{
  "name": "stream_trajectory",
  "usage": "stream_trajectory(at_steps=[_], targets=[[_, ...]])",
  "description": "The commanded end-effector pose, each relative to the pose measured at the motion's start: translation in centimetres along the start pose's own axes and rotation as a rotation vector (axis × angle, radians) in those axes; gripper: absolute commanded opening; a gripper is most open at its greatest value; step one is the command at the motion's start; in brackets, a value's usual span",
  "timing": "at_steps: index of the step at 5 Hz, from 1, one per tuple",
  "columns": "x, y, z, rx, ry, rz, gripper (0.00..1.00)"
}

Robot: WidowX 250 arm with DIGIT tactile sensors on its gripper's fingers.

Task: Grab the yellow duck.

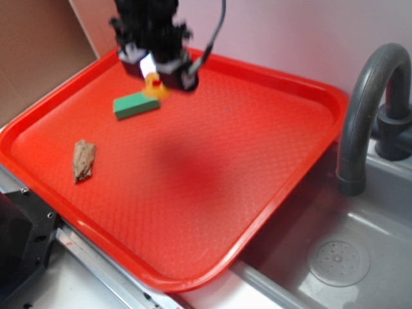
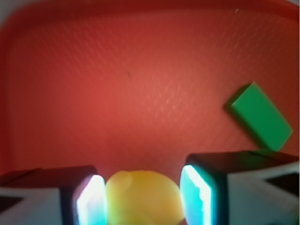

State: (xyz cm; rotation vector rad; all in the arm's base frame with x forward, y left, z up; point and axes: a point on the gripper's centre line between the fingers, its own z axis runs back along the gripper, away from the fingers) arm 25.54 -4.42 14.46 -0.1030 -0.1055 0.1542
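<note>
Over the far left of the red plastic tray (image 1: pixel 270 167), the black gripper (image 1: pixel 156 72) hangs with the small yellow rubber duck (image 1: pixel 154 85) beneath it, beside a green rectangular block (image 1: pixel 135 105). Up close at the wrist, the duck (image 2: pixel 143 197) sits between both pads (image 2: pixel 90 199), jaws partly spread, though real contact I cannot tell; that rounded body could squirt out if the squeeze lands off-centre.

Robot arm reaches over the tray's far corner.
Its gripper (image 1: pixel 154 76) points downward, the two fingers (image 2: pixel 89 199) set on either side of the yellow duck (image 2: pixel 143 197), pressing its flanks.
</note>
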Motion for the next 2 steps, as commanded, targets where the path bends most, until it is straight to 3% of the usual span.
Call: stream_trajectory(at_steps=[1, 2], targets=[[0.07, 2.76, 8.70, -0.048, -0.232, 0.134, 0.00], [0.51, 2.47, 8.22, -0.015, -0.154, 0.081, 0.00]])
